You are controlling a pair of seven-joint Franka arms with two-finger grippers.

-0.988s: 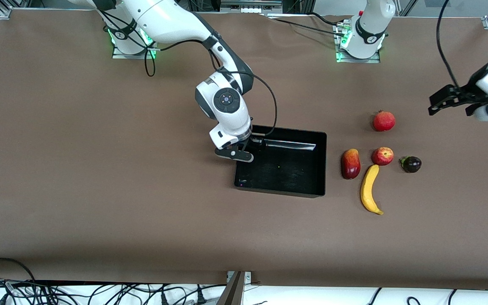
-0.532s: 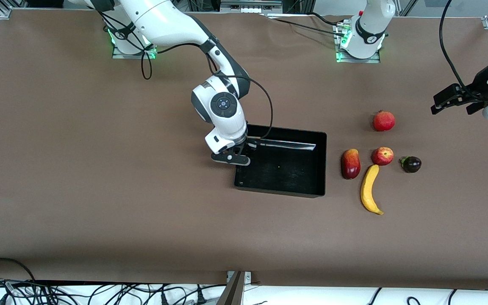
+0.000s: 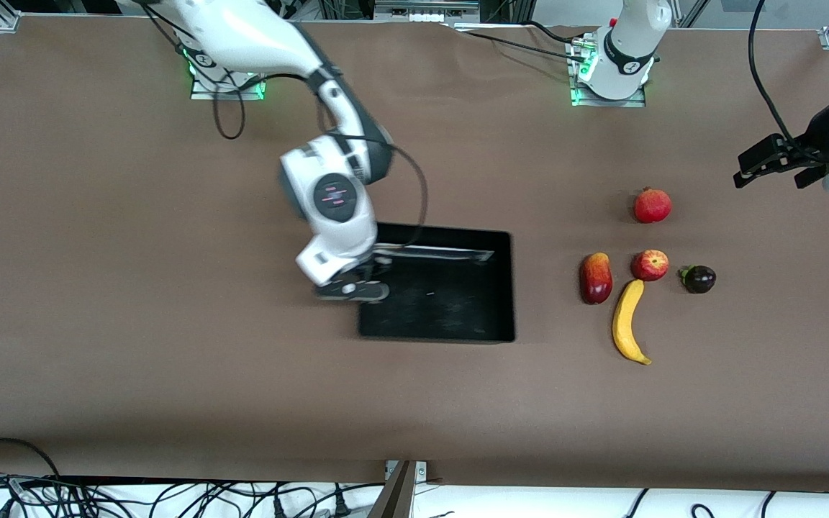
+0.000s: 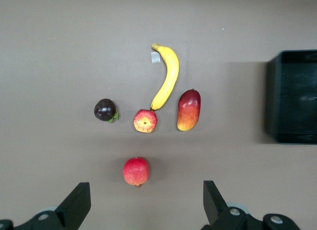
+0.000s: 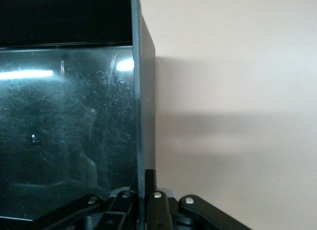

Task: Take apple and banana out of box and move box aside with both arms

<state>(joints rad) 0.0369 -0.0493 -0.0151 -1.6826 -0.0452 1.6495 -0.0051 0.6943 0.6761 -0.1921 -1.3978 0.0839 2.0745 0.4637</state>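
Observation:
The black box (image 3: 436, 291) lies mid-table. My right gripper (image 3: 364, 277) is shut on the box's wall at the right arm's end; the wall (image 5: 144, 106) runs between its fingers in the right wrist view. The yellow banana (image 3: 627, 321) and the small red apple (image 3: 650, 265) lie toward the left arm's end, touching. They also show in the left wrist view as the banana (image 4: 167, 77) and apple (image 4: 145, 121). My left gripper (image 3: 774, 162) hangs open and empty in the air above that end of the table.
A red-orange mango (image 3: 595, 278) lies beside the banana. A red pomegranate (image 3: 652, 206) lies farther from the front camera than the apple. A dark purple fruit (image 3: 699, 278) lies beside the apple. Cables hang at the table's front edge.
My right gripper has dragged the box toward the right arm's end of the table, away from the fruits. The left gripper has barely moved.

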